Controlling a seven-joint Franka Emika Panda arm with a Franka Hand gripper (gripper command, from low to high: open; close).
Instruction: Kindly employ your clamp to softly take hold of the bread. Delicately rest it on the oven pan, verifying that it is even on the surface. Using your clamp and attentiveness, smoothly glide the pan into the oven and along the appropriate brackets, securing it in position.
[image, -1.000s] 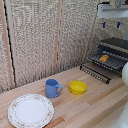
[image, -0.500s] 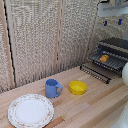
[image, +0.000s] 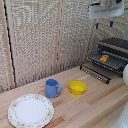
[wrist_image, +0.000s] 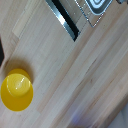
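Small orange-brown oblong bread (image: 103, 58) lying on the dark wire-barred oven pan (image: 114, 62), inside the open mouth of the dark boxy oven (image: 118, 46) at the exterior view's right. Drop-down oven door (image: 94, 73) folded out over the wooden counter (image: 90, 102). White boxy hand (image: 103, 23) hanging high above the oven, well apart from the bread, two short dark-blue fingertips spread and gripping nothing. Out on the counter: a yellow bowl (image: 77, 87) (wrist_image: 16, 90), a blue mug (image: 52, 88) just beside it, and a patterned white plate (image: 30, 110) nearer the exterior view's left
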